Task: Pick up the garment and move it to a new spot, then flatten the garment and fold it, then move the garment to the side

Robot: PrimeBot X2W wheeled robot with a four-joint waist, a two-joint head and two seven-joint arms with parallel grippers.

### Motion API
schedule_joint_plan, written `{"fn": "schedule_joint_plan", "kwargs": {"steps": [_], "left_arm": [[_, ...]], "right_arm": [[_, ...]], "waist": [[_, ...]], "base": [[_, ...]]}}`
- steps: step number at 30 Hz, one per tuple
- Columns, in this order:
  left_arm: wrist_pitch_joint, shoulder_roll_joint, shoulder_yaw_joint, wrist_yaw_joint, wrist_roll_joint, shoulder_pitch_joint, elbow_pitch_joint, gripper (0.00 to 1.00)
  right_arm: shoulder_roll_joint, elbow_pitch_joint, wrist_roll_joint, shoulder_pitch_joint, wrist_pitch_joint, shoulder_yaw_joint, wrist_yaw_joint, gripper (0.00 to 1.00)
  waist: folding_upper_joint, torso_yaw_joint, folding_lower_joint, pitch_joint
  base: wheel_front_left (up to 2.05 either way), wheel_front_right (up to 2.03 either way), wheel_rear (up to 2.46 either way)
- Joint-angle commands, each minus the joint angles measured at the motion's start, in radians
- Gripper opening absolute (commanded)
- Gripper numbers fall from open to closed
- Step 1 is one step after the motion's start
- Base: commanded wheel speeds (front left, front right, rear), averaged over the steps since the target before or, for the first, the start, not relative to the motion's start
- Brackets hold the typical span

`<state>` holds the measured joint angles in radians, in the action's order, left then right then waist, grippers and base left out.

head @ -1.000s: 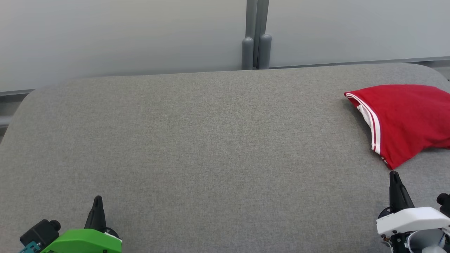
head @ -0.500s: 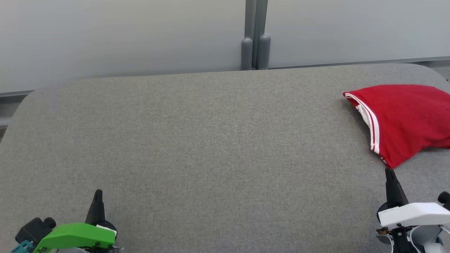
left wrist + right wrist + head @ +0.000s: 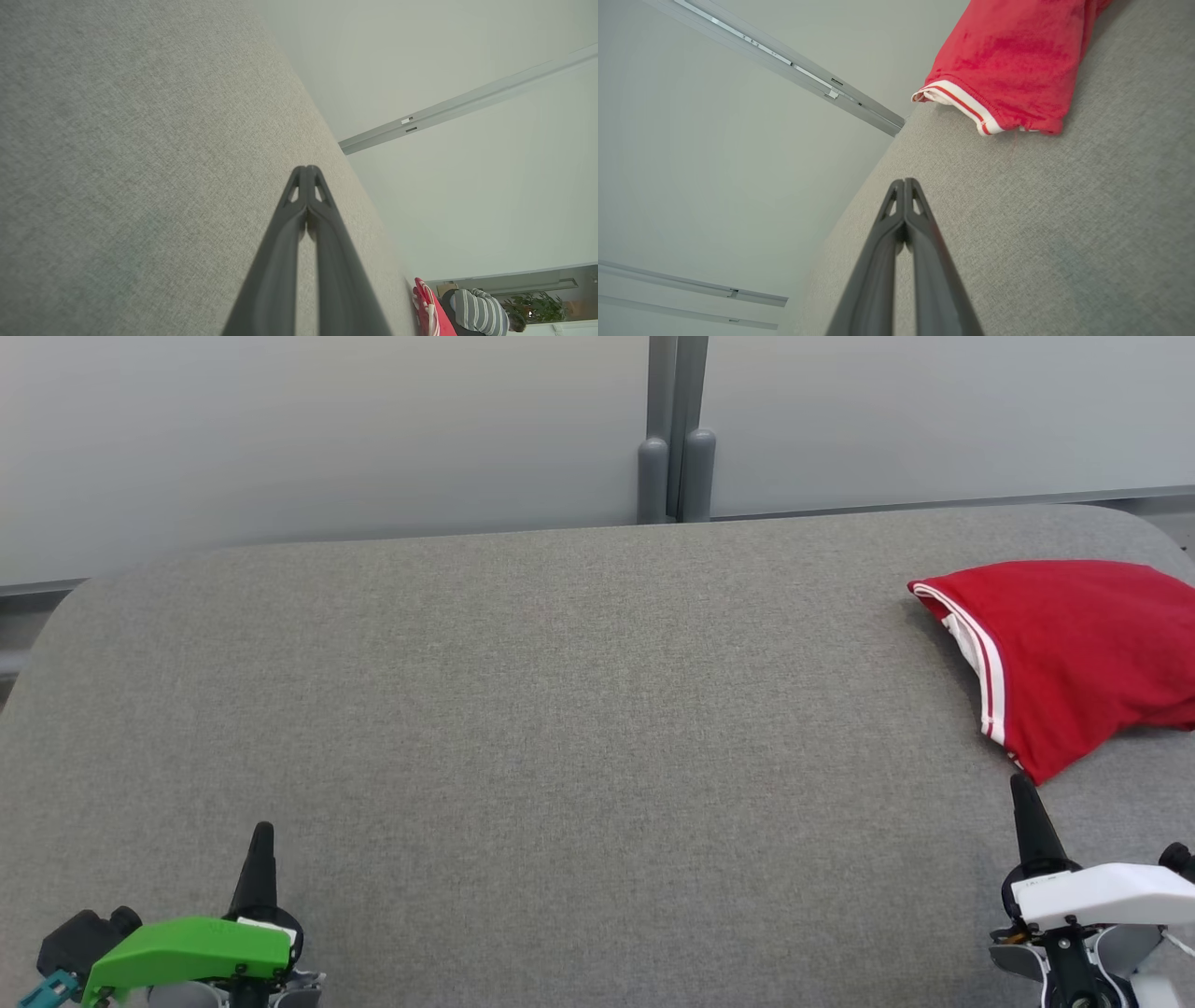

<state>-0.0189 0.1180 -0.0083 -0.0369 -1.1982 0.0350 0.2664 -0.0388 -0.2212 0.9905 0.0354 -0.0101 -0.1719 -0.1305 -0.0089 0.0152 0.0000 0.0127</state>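
Note:
The garment (image 3: 1074, 653) is a folded red cloth with a white-striped hem, lying at the right edge of the grey padded table (image 3: 560, 709); it also shows in the right wrist view as the garment (image 3: 1013, 60) and far off as the garment (image 3: 427, 312) in the left wrist view. My right gripper (image 3: 1019, 786) is shut and empty, its tip just short of the garment's near corner, apart from it. My left gripper (image 3: 263, 829) is shut and empty over bare table at the lower left. Both pairs of fingers are pressed together, left gripper (image 3: 307, 169) and right gripper (image 3: 904, 181).
A grey wall with a vertical post (image 3: 674, 429) stands behind the table's far edge. The table's rounded corners lie at far left and far right. A person in a striped top (image 3: 481, 317) and a plant (image 3: 537, 308) show far off in the left wrist view.
Both grippers have crept forward over the table, the right one closing on the garment's near corner. The garment has not moved.

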Motion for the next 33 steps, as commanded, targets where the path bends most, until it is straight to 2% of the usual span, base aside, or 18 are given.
{"fn": "schedule_joint_plan", "kwargs": {"steps": [1, 33], "left_arm": [[0.007, 0.001, 0.01, -0.011, -0.027, 0.029, -0.01, 0.0], [0.08, -0.041, 0.071, -0.064, -0.261, 0.064, -0.017, 0.0]], "right_arm": [[-0.008, 0.005, 0.037, 0.022, 0.007, 0.003, -0.001, 0.0], [-0.012, -0.008, 0.388, 0.053, 0.083, 0.028, -0.001, 0.0]], "waist": [[0.0046, 0.0, 0.0, 0.0], [0.0069, -0.008, 0.0, -0.005]], "base": [[0.0, 0.0, 0.0], [0.0, 0.0, 0.0]]}}
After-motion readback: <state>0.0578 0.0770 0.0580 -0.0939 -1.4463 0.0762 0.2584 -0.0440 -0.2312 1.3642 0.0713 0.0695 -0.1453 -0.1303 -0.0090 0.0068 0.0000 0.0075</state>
